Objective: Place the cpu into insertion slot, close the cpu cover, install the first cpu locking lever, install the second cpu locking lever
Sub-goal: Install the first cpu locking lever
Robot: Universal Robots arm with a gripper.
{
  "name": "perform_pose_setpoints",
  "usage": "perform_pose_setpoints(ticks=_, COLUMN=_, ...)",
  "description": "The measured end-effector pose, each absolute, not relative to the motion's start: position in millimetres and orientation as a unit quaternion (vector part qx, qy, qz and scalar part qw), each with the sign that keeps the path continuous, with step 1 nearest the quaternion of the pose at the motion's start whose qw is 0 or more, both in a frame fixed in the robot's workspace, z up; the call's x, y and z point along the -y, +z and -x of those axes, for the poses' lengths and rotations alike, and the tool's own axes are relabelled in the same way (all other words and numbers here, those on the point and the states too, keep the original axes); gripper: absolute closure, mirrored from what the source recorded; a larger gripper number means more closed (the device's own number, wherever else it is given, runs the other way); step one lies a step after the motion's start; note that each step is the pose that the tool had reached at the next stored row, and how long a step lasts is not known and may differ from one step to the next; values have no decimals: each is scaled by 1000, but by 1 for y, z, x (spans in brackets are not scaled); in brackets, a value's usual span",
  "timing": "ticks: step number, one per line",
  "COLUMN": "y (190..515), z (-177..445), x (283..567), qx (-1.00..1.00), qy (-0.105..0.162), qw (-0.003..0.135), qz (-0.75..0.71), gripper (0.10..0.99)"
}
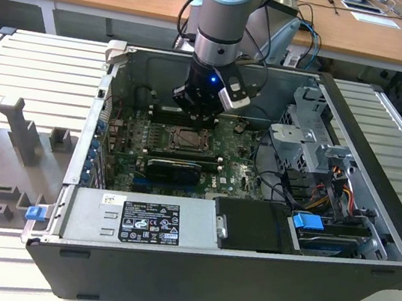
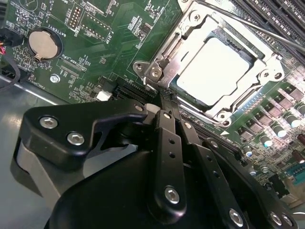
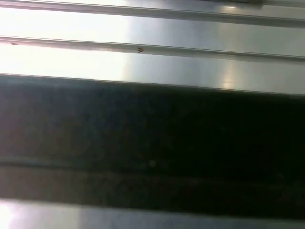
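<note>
While poised over the socket, gripper (image 2: pixel 164 102) clenched, fingers (image 2: pixel 167 138) pressed together, tip just beside cover (image 2: pixel 164 57). Cover shut flat around cpu (image 2: pixel 217 67), seen close in second wrist view; exterior view adds case (image 1: pixel 369 244), motherboard (image 1: pixel 232 167), arm (image 1: pixel 224 18).

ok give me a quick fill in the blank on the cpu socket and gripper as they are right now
1. The cpu lies inside the ____ on the green motherboard.
2. The cpu cover is folded ____ over the cpu.
3. In the second wrist view, the gripper sits at a ____ of the cover.
4. The round silver battery sits on the ____.

Missing words: socket; down; corner; motherboard
</note>
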State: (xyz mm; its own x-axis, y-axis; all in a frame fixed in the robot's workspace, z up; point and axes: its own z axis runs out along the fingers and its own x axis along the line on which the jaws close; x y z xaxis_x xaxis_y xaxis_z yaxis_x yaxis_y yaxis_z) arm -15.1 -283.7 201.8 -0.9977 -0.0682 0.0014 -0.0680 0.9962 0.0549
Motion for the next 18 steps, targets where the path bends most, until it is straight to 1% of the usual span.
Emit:
perform_pose_setpoints(ticks=6, y=201, z=14, x=284, qx=999, qy=-34, qw=1, qz=-35, gripper=980)
perform_pose_setpoints(ticks=12, y=222, z=14, x=284, qx=999, qy=-34, qw=1, qz=-35, gripper=980)
perform_pose_setpoints(ticks=18, y=222, z=14, x=287, qx=999, qy=-34, qw=1, qz=-35, gripper=980)
